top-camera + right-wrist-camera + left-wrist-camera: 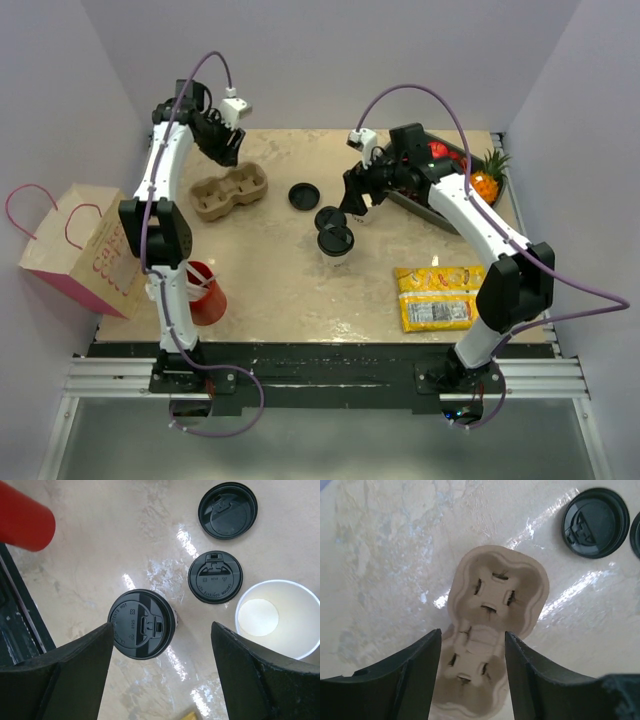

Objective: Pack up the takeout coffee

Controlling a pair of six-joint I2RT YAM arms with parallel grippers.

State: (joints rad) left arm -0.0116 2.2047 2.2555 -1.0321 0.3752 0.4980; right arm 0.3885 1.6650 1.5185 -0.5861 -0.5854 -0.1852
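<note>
Left gripper (472, 634) part open, jaws above the cardboard cup carrier (495, 592) on the desk (395, 555). Right gripper (161, 627) wide, empty, above the takeout coffee (142, 624).

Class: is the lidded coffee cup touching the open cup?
Apart. The right wrist view shows bare table between the lidded coffee cup and the open cup.

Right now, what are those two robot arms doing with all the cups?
They are getting ready to pack a coffee. The left gripper is open, above the cardboard cup carrier. The right gripper hangs open above the takeout coffee, the white cup with a black lid. Neither is holding anything. The coffee stands on the table, not in the carrier, and a paper bag waits at the left.
</note>
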